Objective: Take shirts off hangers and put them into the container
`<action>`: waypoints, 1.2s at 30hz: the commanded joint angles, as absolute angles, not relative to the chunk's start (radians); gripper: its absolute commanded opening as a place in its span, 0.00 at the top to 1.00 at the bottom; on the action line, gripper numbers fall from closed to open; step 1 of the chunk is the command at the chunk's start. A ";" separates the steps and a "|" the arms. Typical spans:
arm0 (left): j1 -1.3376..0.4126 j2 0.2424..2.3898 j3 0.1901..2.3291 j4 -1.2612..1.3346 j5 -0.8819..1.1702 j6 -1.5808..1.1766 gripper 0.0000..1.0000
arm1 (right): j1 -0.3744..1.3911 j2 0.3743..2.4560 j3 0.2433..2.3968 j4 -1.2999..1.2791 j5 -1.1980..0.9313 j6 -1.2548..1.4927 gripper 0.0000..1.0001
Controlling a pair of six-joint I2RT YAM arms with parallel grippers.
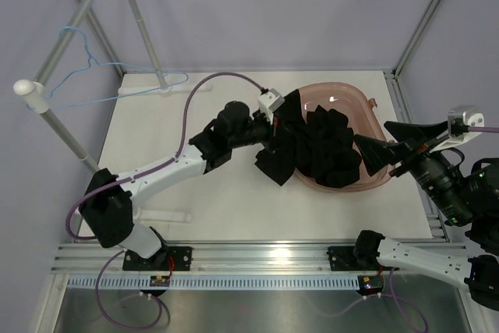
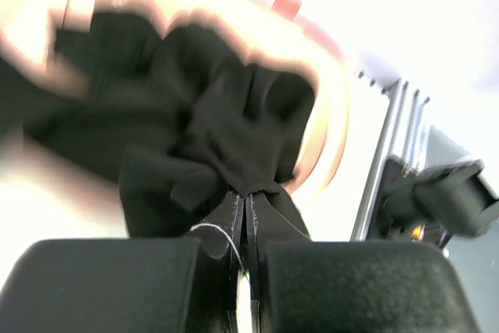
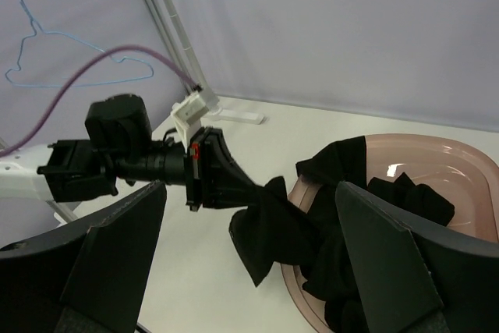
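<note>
Left tool (image 1: 274,135) is shut tight on a bunched fold of the plain black soft fabric shirt (image 1: 331,150), its two fingers pressed together with cloth pinched at their tips, as the left wrist view shows (image 2: 245,202). Right tool (image 1: 371,132) hangs wide open with nothing in it, facing the left one from the far side of the translucent pink oval plastic tub (image 1: 355,91).

Most of the shirt lies heaped inside the tub, straight ahead of the left tool's fingertips. One flap droops below and beside those fingers, over the tub's rim and down toward the white bench (image 1: 218,200). Well behind the left tool, the thin light-blue wire hanger (image 1: 117,96) hangs bare on the rack.

The step in hand looks to be getting that last flap inside. To do it well, the left tool should probably lift first, until the flap swings free of the rim. It can then travel forward over the heap and let go only once the cloth is past the edge. A low drag risks catching the rim and shoving the tub. The right tool is best kept clear of the path.
</note>
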State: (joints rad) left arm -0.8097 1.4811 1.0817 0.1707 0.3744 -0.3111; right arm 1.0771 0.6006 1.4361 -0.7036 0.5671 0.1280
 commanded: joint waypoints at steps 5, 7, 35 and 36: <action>-0.883 1.791 1.616 0.002 0.333 -0.201 1.00 | 1.075 0.683 1.502 -0.692 0.624 0.159 0.01; -0.887 1.848 1.692 -0.024 0.334 -0.206 1.00 | 1.075 0.683 1.506 -0.686 0.637 0.163 0.01; -0.822 1.690 1.562 -0.231 -0.319 -0.232 0.15 | 1.075 0.658 1.483 -0.660 0.660 0.143 0.01; -0.812 1.700 1.560 -0.241 -0.310 -0.257 0.14 | 1.075 0.655 1.483 -0.660 0.657 0.143 0.00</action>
